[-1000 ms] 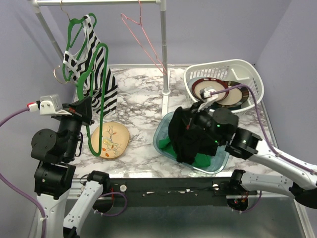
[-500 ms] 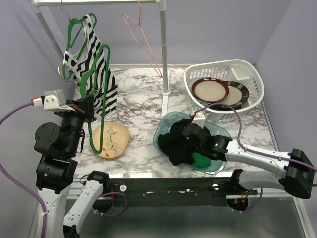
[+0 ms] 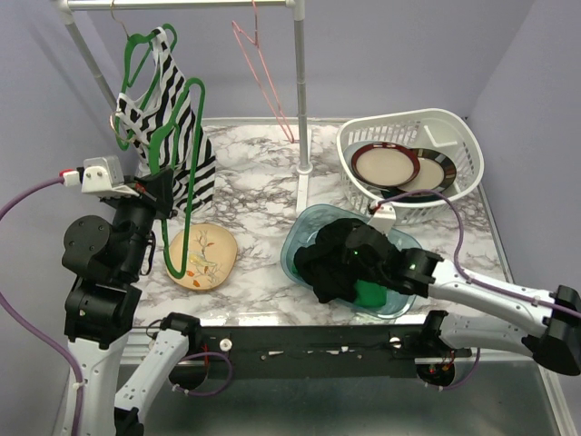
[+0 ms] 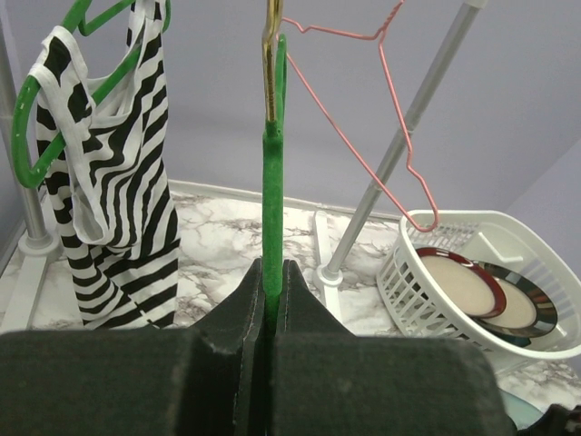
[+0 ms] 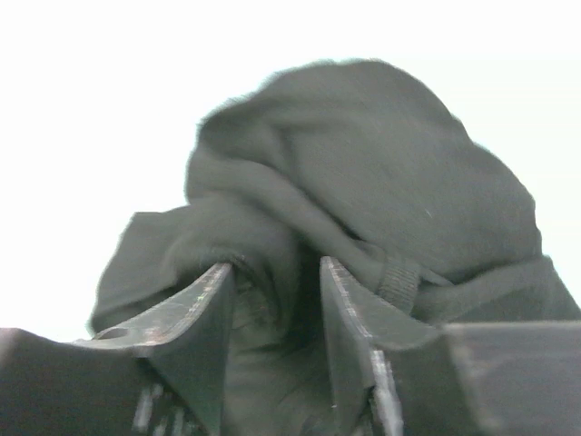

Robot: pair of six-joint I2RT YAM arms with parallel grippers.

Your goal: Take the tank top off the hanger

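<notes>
Left gripper [image 4: 270, 282] clamps green hanger [image 4: 271, 182]; right gripper [image 5: 277, 272] opens at black garment [image 5: 363, 163].
Teal bowl [image 3: 304, 227] holds that garment; white basket [image 3: 454, 123] holds two plates [image 3: 386, 163].

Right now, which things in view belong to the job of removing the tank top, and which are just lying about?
Belonging to the job:
- black crumpled tank top in clear blue bowl
- green plastic hanger
- left gripper, shut on that hanger

Just lying about:
- pink wire hanger
- white plastic basket holding plates
- round beige leaf-patterned plate
- black-and-white striped fabric tank top

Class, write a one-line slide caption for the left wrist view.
Left gripper shut on a green hanger, striped tank top hanging to its left.
</notes>
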